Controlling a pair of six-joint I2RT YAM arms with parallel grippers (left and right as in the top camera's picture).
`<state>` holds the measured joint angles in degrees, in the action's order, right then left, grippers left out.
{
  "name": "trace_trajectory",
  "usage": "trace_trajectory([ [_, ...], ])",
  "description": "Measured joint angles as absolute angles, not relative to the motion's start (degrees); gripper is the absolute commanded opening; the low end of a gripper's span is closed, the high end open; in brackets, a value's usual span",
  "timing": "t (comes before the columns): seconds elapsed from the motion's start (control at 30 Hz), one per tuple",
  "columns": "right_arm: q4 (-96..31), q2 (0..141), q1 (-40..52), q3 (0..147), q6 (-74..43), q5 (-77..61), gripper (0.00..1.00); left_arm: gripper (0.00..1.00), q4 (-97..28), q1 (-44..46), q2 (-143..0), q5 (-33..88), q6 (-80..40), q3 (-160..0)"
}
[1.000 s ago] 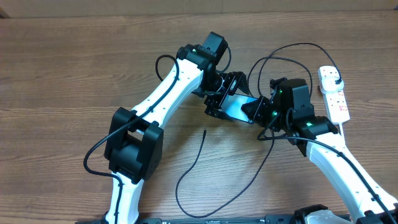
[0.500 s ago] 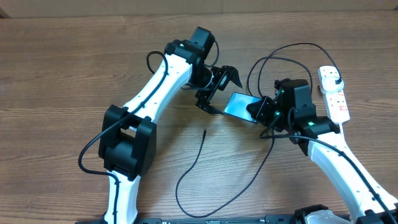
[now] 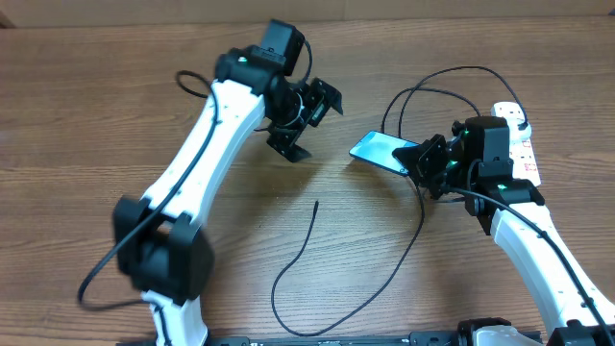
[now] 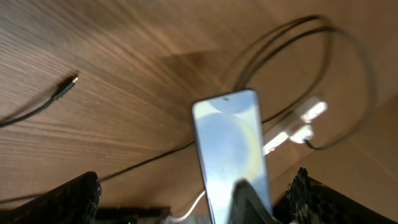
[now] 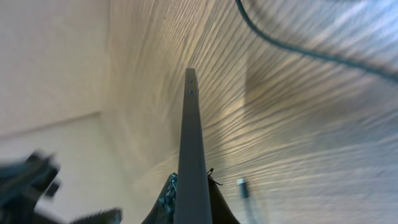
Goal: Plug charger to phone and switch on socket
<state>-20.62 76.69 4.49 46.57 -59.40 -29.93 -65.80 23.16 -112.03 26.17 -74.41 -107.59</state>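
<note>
The phone (image 3: pixel 375 147), its cyan screen up, hangs tilted above the table with my right gripper (image 3: pixel 420 159) shut on its right end. In the right wrist view the phone (image 5: pixel 191 124) shows edge-on between the fingers (image 5: pixel 169 198). My left gripper (image 3: pixel 307 125) stands open to the left of the phone, apart from it. The charger (image 3: pixel 306 245) is a thin black cable whose loose connector tip (image 3: pixel 317 203) lies on the wood, and it loops round to a plug (image 3: pixel 515 115) at the socket (image 3: pixel 521 159). From the left wrist I see the phone (image 4: pixel 229 146), the tip (image 4: pixel 73 79) and the socket (image 4: pixel 297 122).
The charger's cable makes wide loops (image 3: pixel 452 77) behind the phone and a long curve (image 3: pixel 384 279) near the front edge. The wooden table (image 3: pixel 115 115) reaches a pale wall at the back. The socket's white cord (image 4: pixel 186 211) passes under the phone in the left wrist view.
My left gripper has drawn back from around the phone, to the left and towards the back. The right gripper has carried the phone a little right and back, towards the socket.
</note>
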Motion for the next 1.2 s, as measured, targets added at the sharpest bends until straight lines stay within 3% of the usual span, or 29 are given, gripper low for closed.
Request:
trace_trajectory([
  [0.53, -16.05, 76.69, 4.49, 46.57, -89.6, -42.98, 0.04, 0.99, -65.76, 23.53, -106.08, 19.88, -77.56, -108.47],
  [1.2, 1.34, 76.69, 4.49, 46.57, -110.41, -53.84, 0.04, 1.0, -65.58, 23.64, -106.08, 22.72, -86.91, -108.47],
])
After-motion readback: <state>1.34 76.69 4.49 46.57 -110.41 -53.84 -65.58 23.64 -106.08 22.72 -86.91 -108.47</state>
